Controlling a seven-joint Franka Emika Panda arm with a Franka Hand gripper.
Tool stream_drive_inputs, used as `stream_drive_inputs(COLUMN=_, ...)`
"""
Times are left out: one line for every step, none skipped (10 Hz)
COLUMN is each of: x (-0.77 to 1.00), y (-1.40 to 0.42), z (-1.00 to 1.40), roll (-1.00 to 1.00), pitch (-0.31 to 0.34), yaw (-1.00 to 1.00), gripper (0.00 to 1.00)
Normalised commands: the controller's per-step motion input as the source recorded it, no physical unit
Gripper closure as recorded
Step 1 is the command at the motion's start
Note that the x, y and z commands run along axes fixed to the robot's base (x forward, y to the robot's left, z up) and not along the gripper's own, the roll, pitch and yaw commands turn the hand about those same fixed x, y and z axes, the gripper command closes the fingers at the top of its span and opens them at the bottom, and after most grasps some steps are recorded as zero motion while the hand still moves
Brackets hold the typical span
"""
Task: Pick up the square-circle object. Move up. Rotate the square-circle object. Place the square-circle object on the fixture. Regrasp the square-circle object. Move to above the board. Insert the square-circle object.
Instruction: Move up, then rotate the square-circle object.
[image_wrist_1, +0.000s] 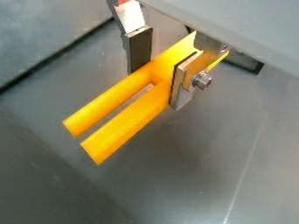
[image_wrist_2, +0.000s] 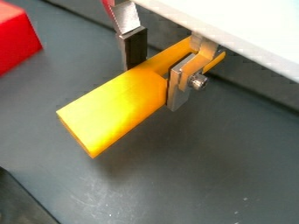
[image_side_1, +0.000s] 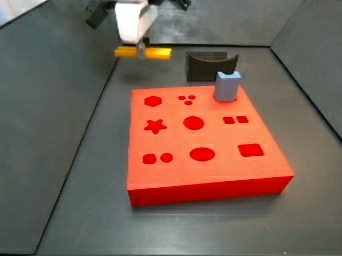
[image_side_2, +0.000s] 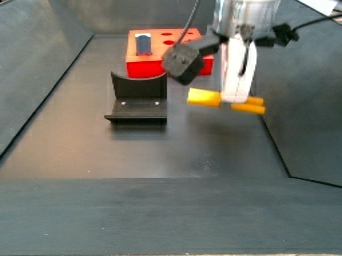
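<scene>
While clamping the square-circle object (image_wrist_1: 117, 118), the gripper (image_wrist_1: 162, 63) has the board (image_wrist_2: 17, 39) out of frame in one wrist view (elsewhere visible).

Gripper (image_side_2: 242, 98) clamping the square-circle object (image_side_2: 223, 99) above bare dark floor, clear on all sides. Nearest obstacles: the fixture (image_side_2: 136, 95) beside it, and the board (image_side_1: 203, 142) carrying an upright blue-grey block (image_side_1: 229, 86) at its far edge.

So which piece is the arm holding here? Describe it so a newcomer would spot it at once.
Start at the big red board and look past its far edge, beside the black fixture. There the gripper is shut on the square-circle object, lifted off the floor. It is the only slim yellow-orange bar; the pale blue-grey block on the board is stubby.
</scene>
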Motion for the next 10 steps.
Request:
stream_drive_inputs(x=-0.02, y=0.01, z=0.34, roll=0.05, pitch=0.076, yaw=-0.02, gripper=1.00)
stream_drive_inputs(x=-0.02, y=0.01, z=0.21, roll=0.07, pitch=0.081, yaw=-0.02, gripper=1.00)
stream_drive_inputs(x=0.41, y=0.31, z=0.83, roll=0.00, pitch=0.000, yaw=0.00, gripper=1.00)
stream_drive_inputs(x=0.36, y=0.27, z=0.72, roll=0.00, pitch=0.026, yaw=0.00, gripper=1.00)
stream_drive_inputs(x=0.23, y=0.17, z=0.60, roll=-0.01, pitch=0.078, yaw=-0.01, gripper=1.00)
stream_drive_inputs(x=0.16, y=0.12, z=0.51, roll=-0.01, pitch=0.086, yaw=-0.02, gripper=1.00)
stream_drive_inputs(x=0.07, y=0.07, z=0.34, roll=0.02, pitch=0.082, yaw=-0.02, gripper=1.00)
stream_drive_inputs(x=0.03, y=0.04, z=0.17, roll=0.04, pitch=0.086, yaw=-0.03, gripper=1.00)
stream_drive_inputs(x=0.00, y=0.00, z=0.00, roll=0.00, pitch=0.000, yaw=-1.00, gripper=1.00)
stream_drive_inputs(x=0.00, y=0.00, z=-0.03, roll=0.00, pitch=-0.001, yaw=-1.00, gripper=1.00)
